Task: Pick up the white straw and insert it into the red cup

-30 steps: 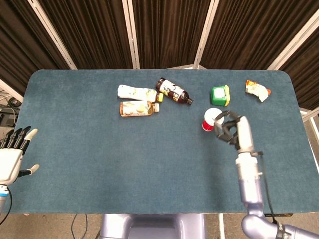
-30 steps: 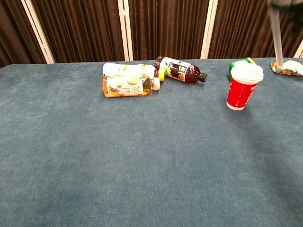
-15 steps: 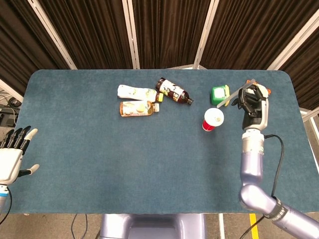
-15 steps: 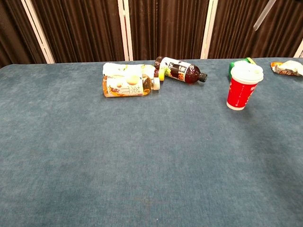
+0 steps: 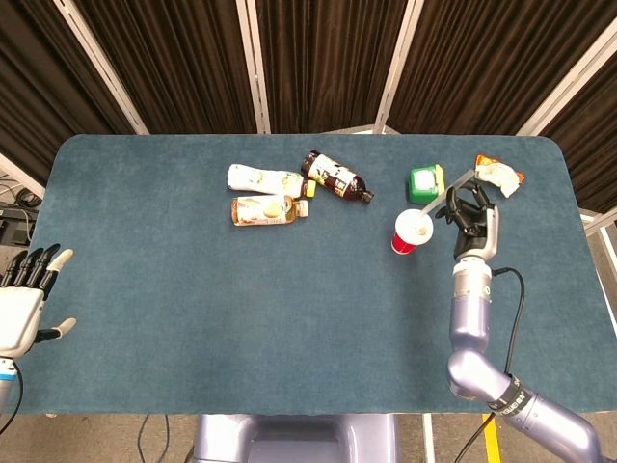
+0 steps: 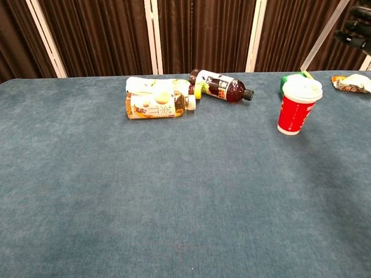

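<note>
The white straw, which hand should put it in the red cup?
Right. The right hand holds the white straw beside the red cup; the left hand is at the table's left edge.

**Even overhead light, soft shadows, sharp frames**

Both views are evenly and fairly brightly lit from above — the blue table (image 5: 193, 289) shows no hot spots or glare. Shadows are faint and short, hugging the base of the red cup (image 6: 297, 109) and the lying bottles (image 6: 159, 104). The dark curtains (image 5: 318, 58) behind stay deep and nearly featureless, while the pale strips between them read bright without blowing out. Focus holds across the cloth's weave in the chest view; the head view is a little softer. The white straw (image 6: 319, 35) is thin and slightly smeared. The table's far edge bows gently — mild lens distortion.
</note>
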Tool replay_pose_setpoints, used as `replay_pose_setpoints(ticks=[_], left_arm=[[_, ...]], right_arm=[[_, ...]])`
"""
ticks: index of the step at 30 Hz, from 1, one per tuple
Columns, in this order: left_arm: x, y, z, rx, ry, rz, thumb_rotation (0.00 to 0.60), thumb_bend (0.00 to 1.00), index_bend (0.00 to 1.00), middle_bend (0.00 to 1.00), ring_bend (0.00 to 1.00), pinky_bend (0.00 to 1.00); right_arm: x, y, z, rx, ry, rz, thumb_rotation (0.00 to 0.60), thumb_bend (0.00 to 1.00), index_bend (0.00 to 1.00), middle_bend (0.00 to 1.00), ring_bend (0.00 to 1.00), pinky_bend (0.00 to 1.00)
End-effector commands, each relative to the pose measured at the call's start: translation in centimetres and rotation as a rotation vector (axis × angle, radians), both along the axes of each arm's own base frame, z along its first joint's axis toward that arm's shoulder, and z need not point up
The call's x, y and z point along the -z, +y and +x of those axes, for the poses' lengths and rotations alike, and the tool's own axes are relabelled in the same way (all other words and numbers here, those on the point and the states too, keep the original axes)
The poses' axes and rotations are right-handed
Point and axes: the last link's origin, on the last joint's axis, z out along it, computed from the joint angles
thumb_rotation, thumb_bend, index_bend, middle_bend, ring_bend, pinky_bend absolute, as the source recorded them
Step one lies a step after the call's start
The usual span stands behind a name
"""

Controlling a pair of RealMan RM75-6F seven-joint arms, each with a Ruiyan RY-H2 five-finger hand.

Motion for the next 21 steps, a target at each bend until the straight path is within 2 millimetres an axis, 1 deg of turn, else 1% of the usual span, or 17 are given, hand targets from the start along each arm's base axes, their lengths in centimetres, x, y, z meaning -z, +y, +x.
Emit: replay_pose_setpoints(ticks=[1, 13, 21], left_arm=[[0.0, 0.0, 0.0, -0.001, 0.0, 0.0, 0.6, 0.05, 0.0, 0.0, 0.0, 0.0], [0.0, 0.0, 0.0, -0.002, -0.002, -0.001, 0.6, 0.05, 0.0, 0.0, 0.0, 0.0], [0.0, 0.0, 0.0, -0.002, -0.001, -0.001, 0.6, 0.05, 0.0, 0.0, 0.0, 0.0]], right_arm=[[0.4, 0.1, -0.4, 0.003, 0.004, 0.006, 0.6, 0.4, 0.6, 1.0, 0.82, 0.63], [0.7, 0.1, -0.9, 0.008, 0.042, 0.003, 0.6, 0.4, 0.6, 1.0, 0.82, 0.63], [0.6, -0.1, -2.0, 0.034, 0.098, -0.013, 0.6, 0.4, 0.6, 1.0, 0.82, 0.63]])
